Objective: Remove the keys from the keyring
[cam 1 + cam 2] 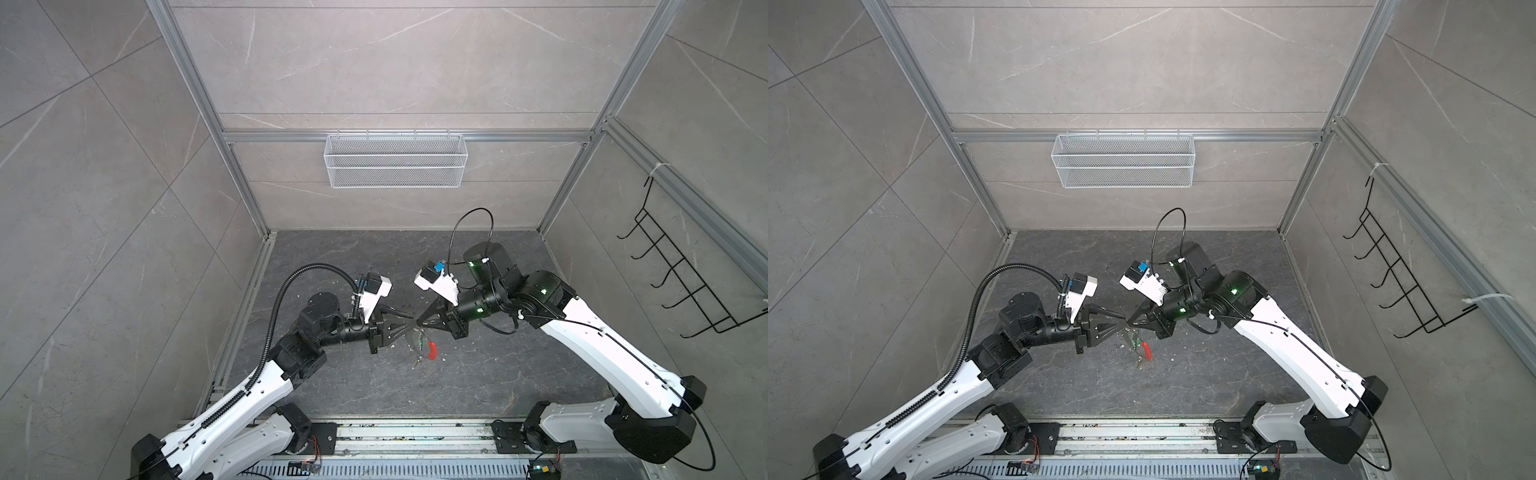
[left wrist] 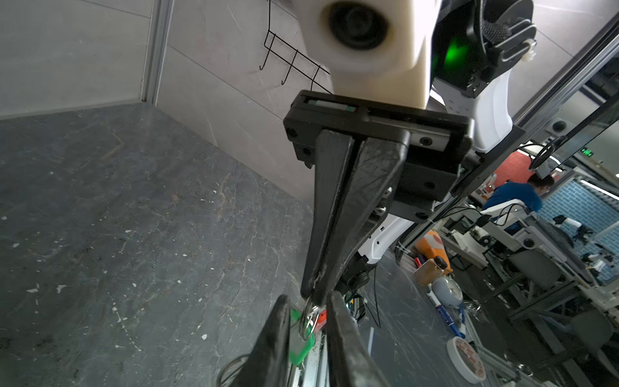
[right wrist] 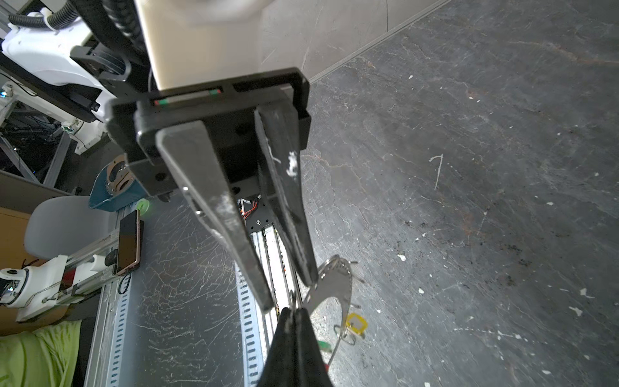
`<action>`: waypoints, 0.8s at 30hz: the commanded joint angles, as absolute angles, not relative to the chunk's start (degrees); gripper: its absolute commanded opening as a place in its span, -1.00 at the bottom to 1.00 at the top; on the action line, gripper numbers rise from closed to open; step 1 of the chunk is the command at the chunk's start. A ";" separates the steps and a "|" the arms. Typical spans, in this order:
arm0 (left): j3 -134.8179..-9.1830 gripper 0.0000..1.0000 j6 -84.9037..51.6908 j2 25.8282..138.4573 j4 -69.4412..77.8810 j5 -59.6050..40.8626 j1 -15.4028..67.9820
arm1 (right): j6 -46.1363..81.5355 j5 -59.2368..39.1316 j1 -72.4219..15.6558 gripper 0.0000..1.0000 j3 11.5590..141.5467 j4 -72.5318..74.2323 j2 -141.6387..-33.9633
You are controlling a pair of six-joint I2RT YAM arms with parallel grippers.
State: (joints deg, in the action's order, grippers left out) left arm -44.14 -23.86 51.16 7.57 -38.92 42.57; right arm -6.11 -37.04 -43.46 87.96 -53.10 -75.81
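Note:
My two grippers meet tip to tip above the dark floor in both top views. The right gripper [image 1: 418, 324] [image 3: 294, 311] is shut on the keyring's thin wire. The keyring [image 1: 432, 350] [image 1: 1146, 350] hangs below it with its red sleeve showing. The left gripper [image 1: 412, 323] [image 2: 308, 301] has its jaws a little apart. The green key [image 2: 301, 341] and a small metal ring show between its fingers in the left wrist view, the key hanging below them and clear of both. In the right wrist view the yellow key [image 3: 356, 324] shows beyond the loop on a small ring.
A white mesh basket [image 1: 395, 160] hangs on the back wall. A black wire hook rack [image 1: 685, 270] is fixed to the right wall. Metal rails [image 1: 415, 436] run along the front edge between the arm bases. Pale specks dot the dark stone floor [image 1: 353, 386].

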 commanded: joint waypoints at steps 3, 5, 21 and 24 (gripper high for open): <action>-46.75 -0.57 -22.58 51.45 7.48 -41.92 42.66 | -7.69 -37.42 -43.34 -1.00 91.17 -54.47 -76.20; -46.58 -0.59 -22.58 51.35 7.48 -42.16 42.70 | -7.83 -37.23 -43.29 -1.00 91.74 -54.89 -76.38; -45.07 -1.00 -22.22 49.38 11.04 -36.39 42.69 | -3.33 -34.17 -45.49 -1.00 92.25 -51.38 -76.39; -43.47 -1.00 -21.80 47.29 13.27 -31.68 42.73 | 0.55 -31.68 -46.38 -0.85 89.81 -46.17 -74.56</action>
